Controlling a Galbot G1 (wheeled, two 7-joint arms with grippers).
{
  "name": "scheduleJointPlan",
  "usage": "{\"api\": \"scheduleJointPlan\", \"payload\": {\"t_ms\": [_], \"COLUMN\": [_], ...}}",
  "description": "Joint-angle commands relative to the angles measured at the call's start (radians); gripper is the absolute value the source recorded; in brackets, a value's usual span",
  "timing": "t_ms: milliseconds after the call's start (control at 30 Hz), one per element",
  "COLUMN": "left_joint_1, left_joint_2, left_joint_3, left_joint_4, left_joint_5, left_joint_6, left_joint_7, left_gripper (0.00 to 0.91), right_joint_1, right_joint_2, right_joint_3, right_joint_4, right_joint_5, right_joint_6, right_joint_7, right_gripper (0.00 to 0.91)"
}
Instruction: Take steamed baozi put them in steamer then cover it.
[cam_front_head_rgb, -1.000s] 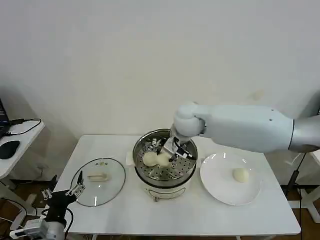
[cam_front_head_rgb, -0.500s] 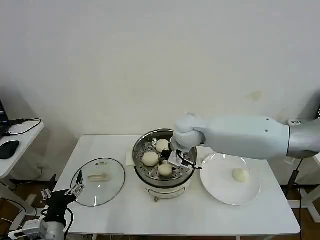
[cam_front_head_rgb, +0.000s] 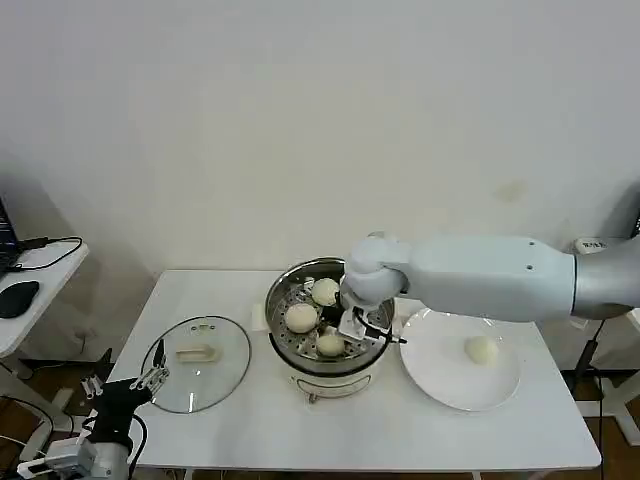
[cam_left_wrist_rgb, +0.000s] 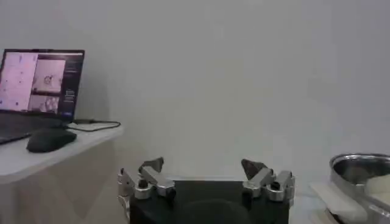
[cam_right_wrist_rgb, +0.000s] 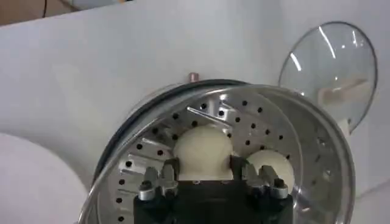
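Head view: three steamed baozi (cam_front_head_rgb: 302, 317) sit on the perforated tray inside the steamer (cam_front_head_rgb: 375, 345), while the fourth baozi (cam_front_head_rgb: 482, 349) lies alone on the white plate (cam_front_head_rgb: 440, 385) just right of the pot. The right gripper (cam_front_head_rgb: 352, 324) hovers low over the tray, beside the nearest bun. The cover (cam_front_head_rgb: 197, 350) lies flat on the table (cam_front_head_rgb: 300, 430) to the pot's left, handle up. The left gripper (cam_front_head_rgb: 152, 379) is parked off the table's left front corner, near the lid's edge.

Left wrist view: the left gripper (cam_left_wrist_rgb: 204, 176) has its fingers spread wide and holds nothing; the steamer's rim (cam_left_wrist_rgb: 359, 165) shows off to the side.

Right wrist view: the right gripper (cam_right_wrist_rgb: 204, 177) has its fingers parted on either side of a bun (cam_right_wrist_rgb: 203, 146) on the tray; I cannot tell whether they touch it, and it looks released.

Judged so, three of four buns are loaded; one bun and the covering remain.
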Motion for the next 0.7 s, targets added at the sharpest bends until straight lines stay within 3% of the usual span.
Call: {"api": "scheduleJointPlan", "payload": {"t_ms": [33,267,467,633,700], "left_joint_1": [0.001,-0.001,-0.008,-0.015,-0.017], "left_joint_2": [0.0,0.002,0.026,0.051,0.058], "left_joint_3": [0.0,0.002,-0.004,-0.015,-0.011], "left_joint_4": [0.001,0.0,0.008,0.014,0.013], "left_joint_5": [0.001,0.001,-0.009,-0.027,-0.027], "left_joint_6": [0.0,0.001,0.002,0.004,0.005], "left_joint_7": [0.0,0.001,0.0,-0.001,-0.002], "left_gripper": [0.907,0.907,0.907,0.907,0.907], "right_joint_1": [0.007,0.043,0.083,0.134,0.162], "right_joint_2": [-0.004,-0.018,-0.069,-0.176,-0.228], "right_joint_3": [-0.005,0.001,0.062,0.124,0.103], "right_joint_4": [0.018,0.016,-0.014,-0.091,-0.105], "right_joint_5": [-0.018,0.003,0.09,0.092,0.153], "right_joint_6": [0.011,0.008,-0.033,-0.064,-0.099], "right_joint_7": [0.006,0.01,0.003,-0.002,-0.014], "right_gripper": [0.907,0.907,0.907,0.907,0.907]}}
